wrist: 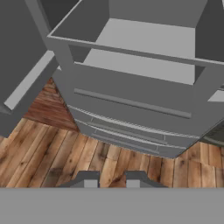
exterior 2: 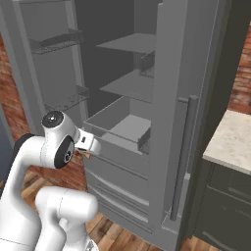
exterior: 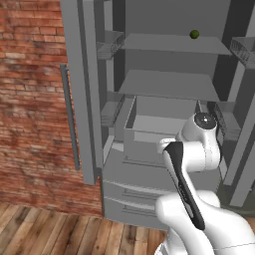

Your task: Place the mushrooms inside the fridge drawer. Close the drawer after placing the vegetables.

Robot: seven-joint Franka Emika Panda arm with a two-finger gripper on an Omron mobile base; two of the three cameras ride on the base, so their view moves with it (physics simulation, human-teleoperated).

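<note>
The fridge drawer stands pulled out of the open fridge, below the lowest shelf. What I can see of its pale grey inside is bare. The mushrooms are out of view. In the hand view my gripper hangs in front of and below the drawer's front, over the wooden floor. Its two dark fingertips stand apart, with only floor showing between them. In the base views my arm is folded in front of the fridge, with the hand turned toward the drawer.
A small green ball lies on the top shelf. Both fridge doors stand open with ribbed bins on them. Shut freezer drawers lie below. A stone counter is to the right, a brick wall to the left.
</note>
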